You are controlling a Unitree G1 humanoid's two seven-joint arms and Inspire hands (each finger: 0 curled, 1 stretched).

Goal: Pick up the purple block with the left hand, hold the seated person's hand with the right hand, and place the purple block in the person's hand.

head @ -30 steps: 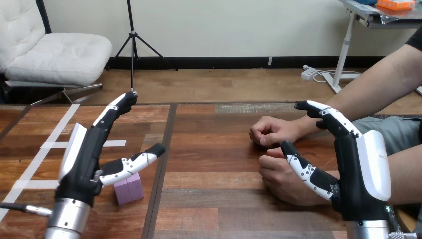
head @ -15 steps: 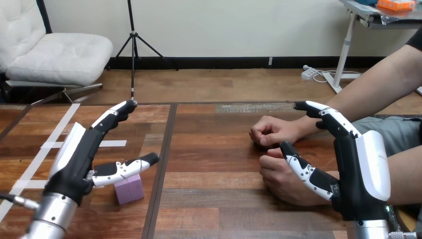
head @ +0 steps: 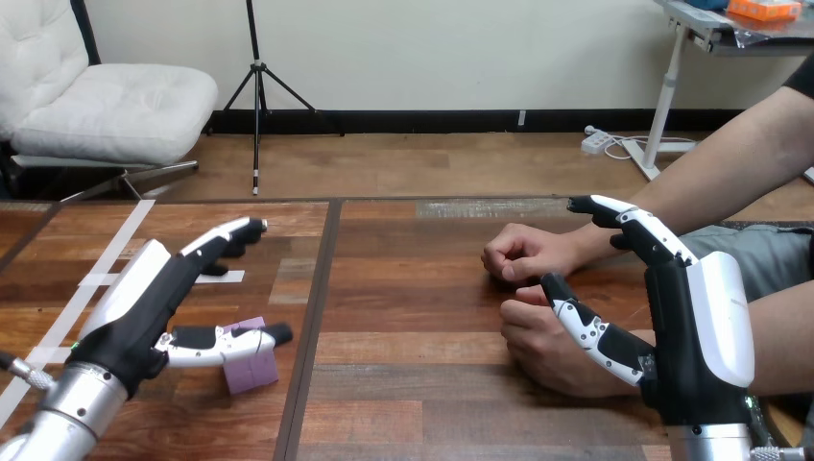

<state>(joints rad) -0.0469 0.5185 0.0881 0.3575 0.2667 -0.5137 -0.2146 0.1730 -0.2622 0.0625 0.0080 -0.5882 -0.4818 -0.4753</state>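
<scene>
The purple block [head: 251, 368] lies on the wooden table at the lower left. My left hand [head: 144, 307] hangs low over it, open, fingers stretched forward and the thumb in the air above the block. My right hand [head: 686, 317] stands upright at the right, open, with its thumb just in front of the person's nearer hand [head: 542, 348], which rests curled on the table. The person's farther hand [head: 523, 254] is a loose fist resting a little beyond it. I see no finger of mine curled round either hand.
White tape strips [head: 106, 279] mark the table's left part. A dark seam [head: 312, 327] runs down the table between the block and the person's hands. The person's forearms [head: 730, 163] come in from the right edge.
My left hand has dropped and tilted forward, from raised above the block to low over it, thumb still above the block. My right hand and the person's hands are unmoved.
</scene>
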